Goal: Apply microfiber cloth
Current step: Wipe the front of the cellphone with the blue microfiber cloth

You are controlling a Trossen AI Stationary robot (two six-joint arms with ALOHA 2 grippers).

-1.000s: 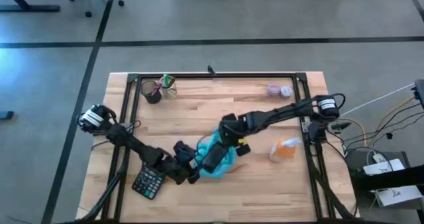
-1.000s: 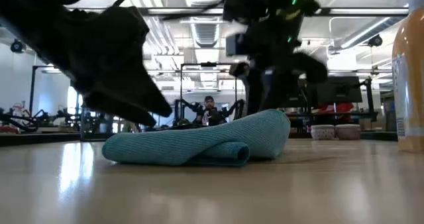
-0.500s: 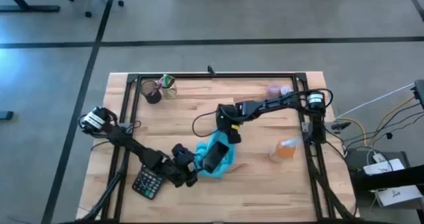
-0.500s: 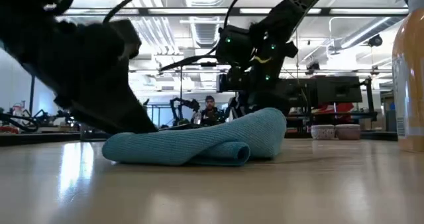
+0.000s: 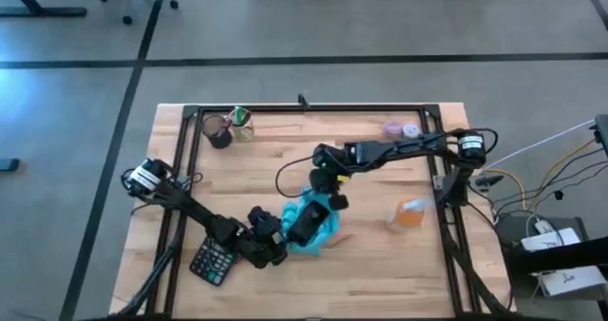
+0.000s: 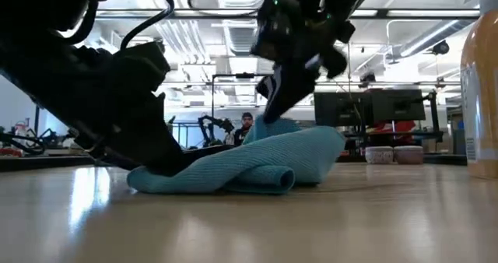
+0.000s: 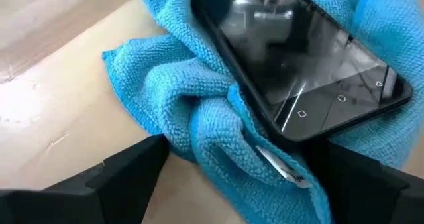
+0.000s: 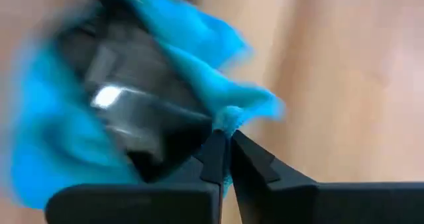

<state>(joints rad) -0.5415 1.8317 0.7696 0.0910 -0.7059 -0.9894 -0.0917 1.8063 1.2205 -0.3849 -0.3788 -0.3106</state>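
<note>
Even, cool light fills the high view; the table [image 5: 370, 160] is evenly lit and the arms cast only faint, soft shadows on its wood. In the low view bright ceiling strips and lamps behind backlight the scene, so the arms read as near-black silhouettes, and the tabletop carries pale reflections. The foreground wood there is soft, out of focus. In the left wrist view the phone [image 7: 305, 58] mirrors glare and pale reflected shapes on its glass. The right wrist view is heavily smeared by motion blur, the microfiber cloth [image 8: 199, 58] streaked.
</note>
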